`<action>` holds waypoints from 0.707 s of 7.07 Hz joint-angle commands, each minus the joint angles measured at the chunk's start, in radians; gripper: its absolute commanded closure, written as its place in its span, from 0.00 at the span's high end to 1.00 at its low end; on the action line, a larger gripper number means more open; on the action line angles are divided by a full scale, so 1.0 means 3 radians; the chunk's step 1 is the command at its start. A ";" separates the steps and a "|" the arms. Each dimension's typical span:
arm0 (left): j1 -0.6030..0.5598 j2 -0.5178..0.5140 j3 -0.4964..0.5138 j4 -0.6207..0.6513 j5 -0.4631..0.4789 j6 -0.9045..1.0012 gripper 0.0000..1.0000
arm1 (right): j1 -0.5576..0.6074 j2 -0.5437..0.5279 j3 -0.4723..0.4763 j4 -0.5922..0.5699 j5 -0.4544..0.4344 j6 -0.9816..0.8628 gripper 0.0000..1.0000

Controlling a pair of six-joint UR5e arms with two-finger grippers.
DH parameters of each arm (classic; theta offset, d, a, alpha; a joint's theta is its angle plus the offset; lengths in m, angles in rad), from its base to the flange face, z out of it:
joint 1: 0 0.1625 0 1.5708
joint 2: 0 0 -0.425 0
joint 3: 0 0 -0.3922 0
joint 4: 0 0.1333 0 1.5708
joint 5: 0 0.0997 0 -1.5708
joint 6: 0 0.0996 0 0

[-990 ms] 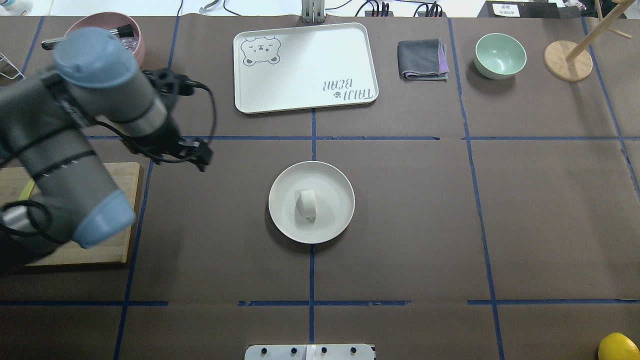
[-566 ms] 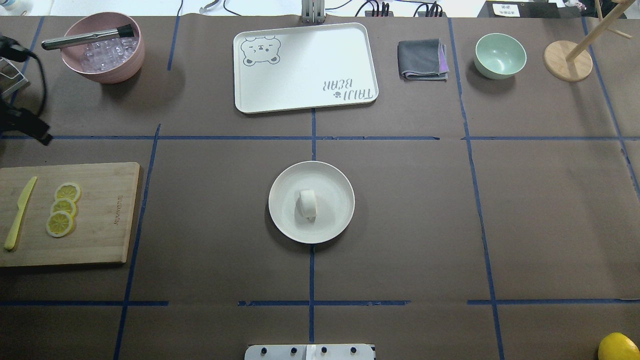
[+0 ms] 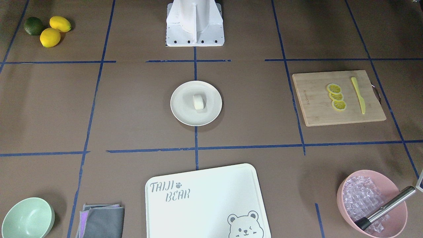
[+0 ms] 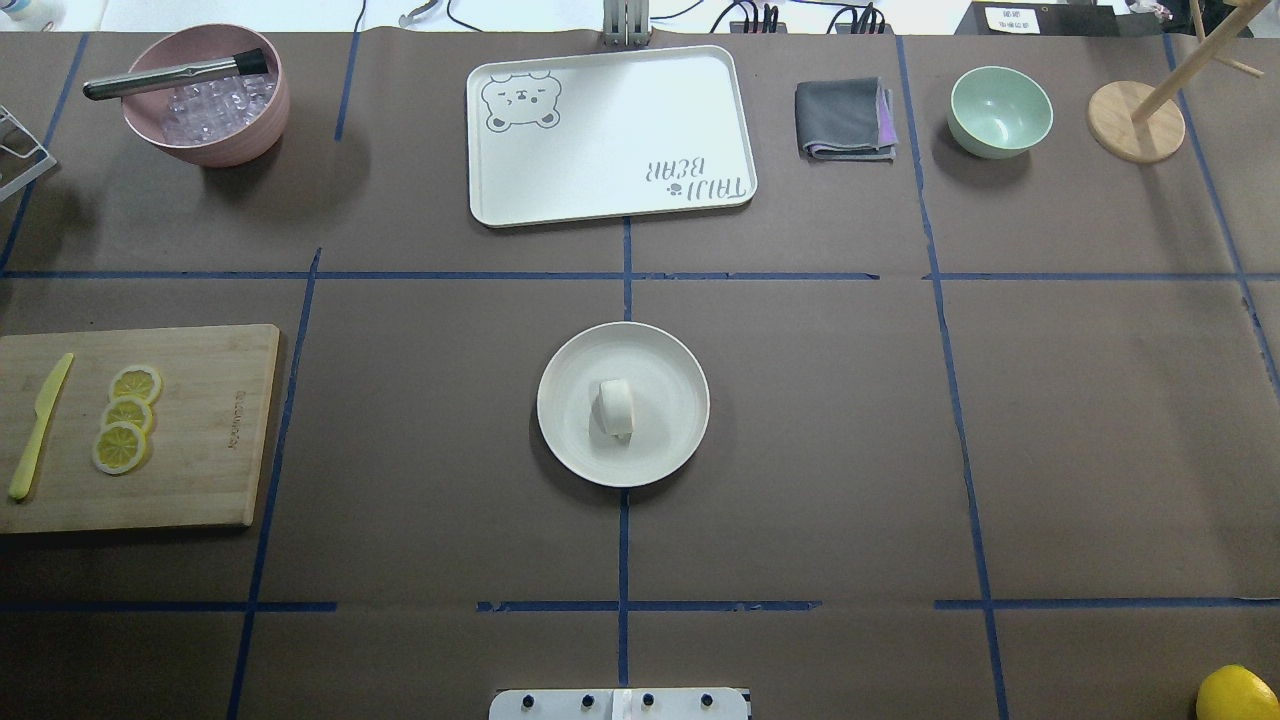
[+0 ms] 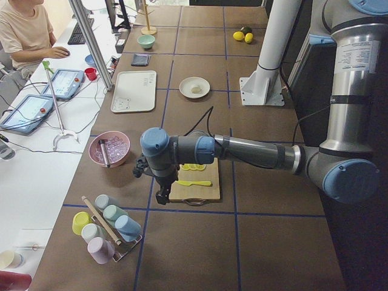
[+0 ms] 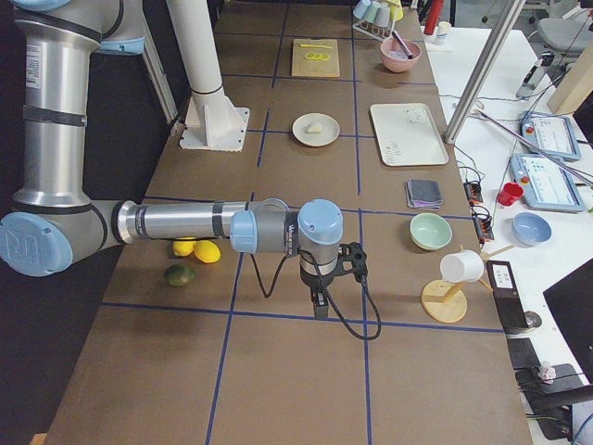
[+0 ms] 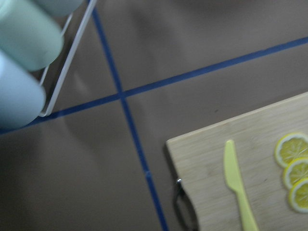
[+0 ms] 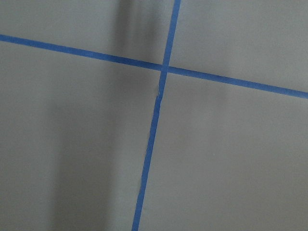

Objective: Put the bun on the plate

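The small white bun (image 4: 616,408) lies near the middle of the round cream plate (image 4: 563,445) at the table's centre, with nothing touching it; the front-facing view also has the bun (image 3: 198,101) and plate (image 3: 180,114). My left gripper (image 5: 162,195) shows only in the exterior left view, hanging over the near end of the cutting board (image 5: 195,188), far from the plate. My right gripper (image 6: 321,304) shows only in the exterior right view, high over bare table near the lemons. I cannot tell whether either is open or shut. No fingers appear in the wrist views.
A bear-print tray (image 4: 610,135), a folded cloth (image 4: 845,120), a green bowl (image 4: 1000,110) and a pink bowl (image 4: 205,95) of ice line the far edge. Lemon slices (image 4: 125,415) and a yellow knife (image 4: 38,425) lie on the board. A cup rack (image 5: 106,227) stands by the left arm. A person (image 5: 24,33) sits aside.
My left arm has swung out of the overhead view to the left, uncovering the cutting board and pink bowl. The bun and plate have not moved.
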 commanded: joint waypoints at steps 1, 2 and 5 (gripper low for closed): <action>-0.0172 0.0230 0.0037 -0.0003 -0.0013 0.0037 1.00 | 0.0000 0.0000 -0.0001 0.0000 0.0000 0.0000 1.00; -0.0177 0.0226 0.0047 -0.0018 -0.0013 0.0016 1.00 | 0.0000 0.0000 0.0004 0.0000 0.0000 0.0000 1.00; -0.0172 0.0180 0.0052 -0.0024 -0.0003 0.0021 1.00 | 0.0000 0.0000 0.0004 0.0000 0.0000 0.0000 1.00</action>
